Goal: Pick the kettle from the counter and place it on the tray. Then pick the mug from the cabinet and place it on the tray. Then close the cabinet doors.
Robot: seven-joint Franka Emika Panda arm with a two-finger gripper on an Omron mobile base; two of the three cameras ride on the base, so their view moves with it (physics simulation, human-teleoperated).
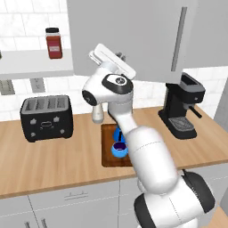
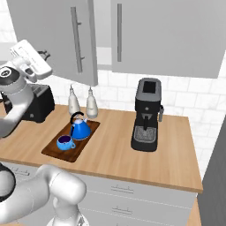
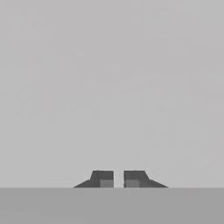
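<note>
The blue cone-shaped kettle [image 2: 80, 128] and the squat blue mug [image 2: 65, 142] both stand on the dark brown tray [image 2: 53, 152] on the counter [image 2: 114, 150]. In the left base view the arm covers part of the kettle [image 1: 117, 132], and the mug [image 1: 119, 149] sits at the tray's [image 1: 107, 149] near end. My gripper [image 2: 43, 54] is raised against the face of the left cabinet door [image 2: 53, 35], which stands ajar. The right door [image 2: 167, 35] looks flush. In the hand view the gripper [image 3: 118, 179] faces flat grey, fingertips nearly together, nothing between them.
A black toaster [image 1: 46, 116] stands left of the tray and a black coffee machine [image 1: 182, 107] to its right. Two white pointed bottles [image 2: 73, 103] stand behind the tray. A red jar [image 1: 54, 43] sits on an open shelf at the upper left.
</note>
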